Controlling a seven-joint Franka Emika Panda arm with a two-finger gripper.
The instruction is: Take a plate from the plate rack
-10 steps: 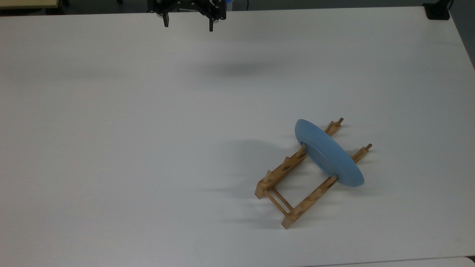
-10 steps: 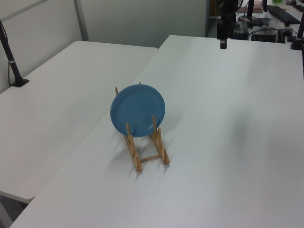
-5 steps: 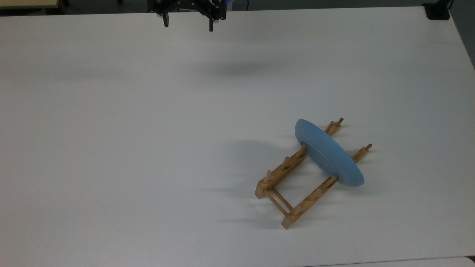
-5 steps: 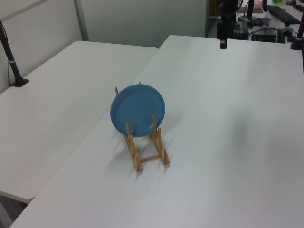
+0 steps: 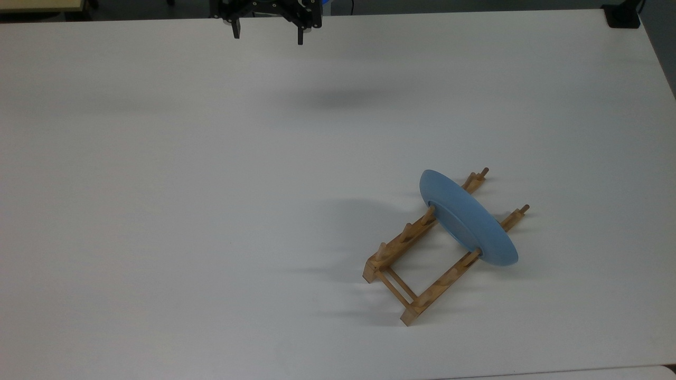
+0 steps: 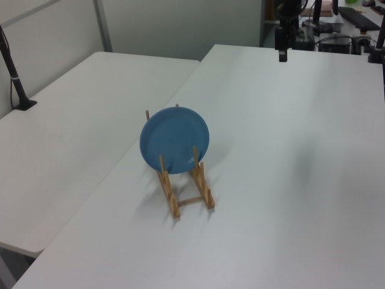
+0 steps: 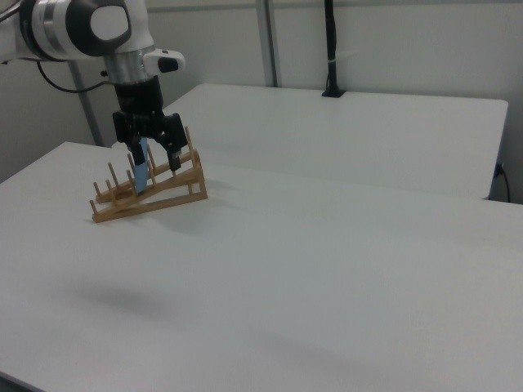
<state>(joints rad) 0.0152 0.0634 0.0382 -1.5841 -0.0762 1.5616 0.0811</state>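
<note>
The light-blue plate (image 5: 467, 216) stands on edge between the pegs near one end of the wooden plate rack (image 5: 438, 285), at the top view's lower right. The plate (image 6: 174, 139) faces the camera in the left view, upright in the rack (image 6: 171, 198). My gripper (image 5: 268, 35) hangs open at the table's far edge, high above the surface and far from the rack. The gripper (image 6: 282, 51) sits at the upper right in the left view. From the right view the gripper (image 7: 153, 159) lines up in front of the plate (image 7: 141, 175) and rack (image 7: 155, 204), fingers spread with nothing between them.
The white table (image 5: 211, 184) is wide and bare around the rack. A second white table (image 6: 72, 132) adjoins it at the left view's left, with a black clamped post (image 6: 15, 78). A black object (image 5: 623, 16) sits at the top view's upper right corner.
</note>
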